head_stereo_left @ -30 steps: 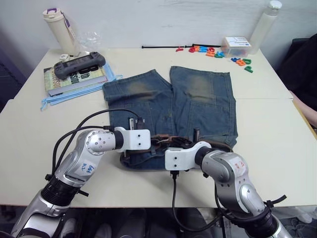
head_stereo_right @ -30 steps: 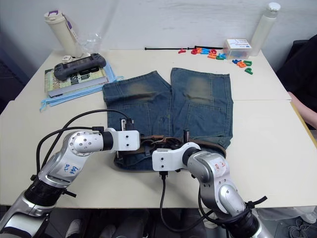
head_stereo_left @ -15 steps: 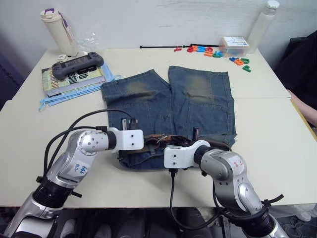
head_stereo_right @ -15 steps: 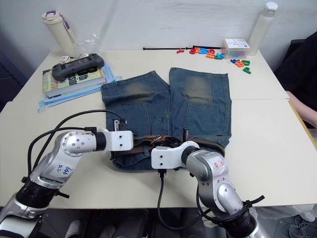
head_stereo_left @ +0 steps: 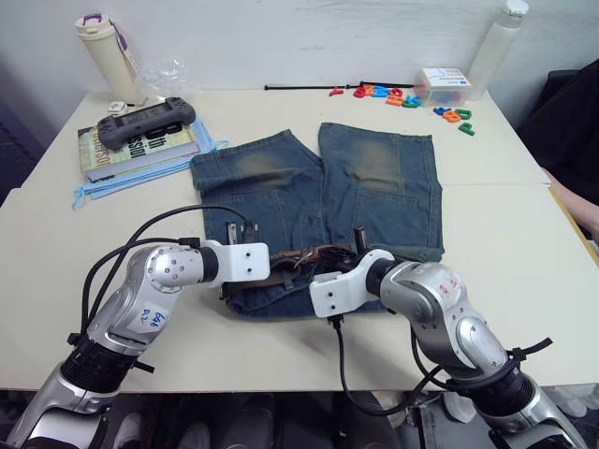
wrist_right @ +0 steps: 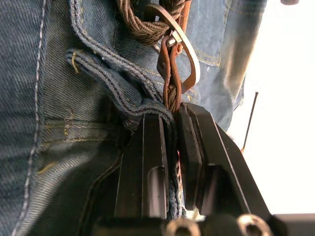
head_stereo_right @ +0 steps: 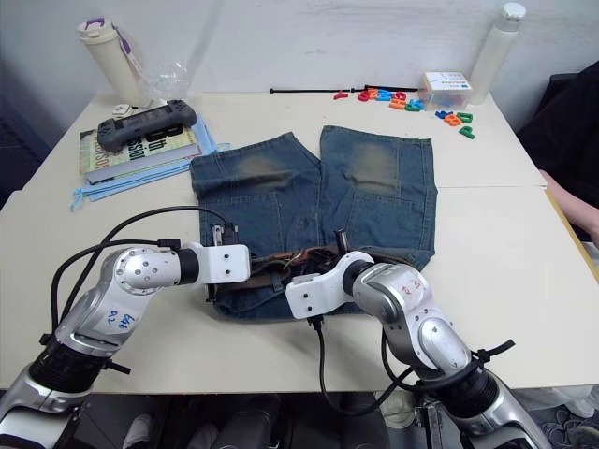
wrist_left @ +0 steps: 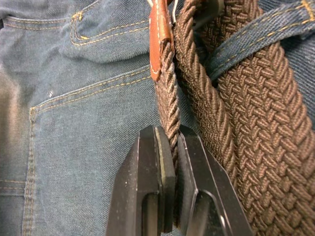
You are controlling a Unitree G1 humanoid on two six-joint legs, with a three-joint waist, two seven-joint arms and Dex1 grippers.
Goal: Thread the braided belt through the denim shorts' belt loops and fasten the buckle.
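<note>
The denim shorts (head_stereo_left: 374, 187) lie flat on the table, waistband toward me. The braided belt (head_stereo_left: 301, 256) runs along the waistband and passes under a belt loop (wrist_left: 256, 33). My left gripper (wrist_left: 170, 143) is shut on a brown braided strand just below its tan leather tab (wrist_left: 157, 39). My right gripper (wrist_right: 172, 114) is shut on a fold of denim, with the belt's leather end and the silver buckle (wrist_right: 189, 59) just beyond its fingertips. The two grippers are apart along the waistband (head_stereo_left: 298, 269).
A book with a game controller (head_stereo_left: 150, 122) and a light-blue cloth (head_stereo_left: 140, 173) lie at the back left beside a bottle (head_stereo_left: 101, 51). Coloured letters (head_stereo_left: 393, 95), a white box (head_stereo_left: 445, 84), a black cord (head_stereo_left: 309, 87) and a tall bottle (head_stereo_left: 496, 42) stand at the back right. A person's hand (head_stereo_left: 576, 201) is at the right edge.
My right forearm has swung out to the right and its wrist has tilted, dragging the right part of the waistband a little away from me. The left gripper has hardly moved.
</note>
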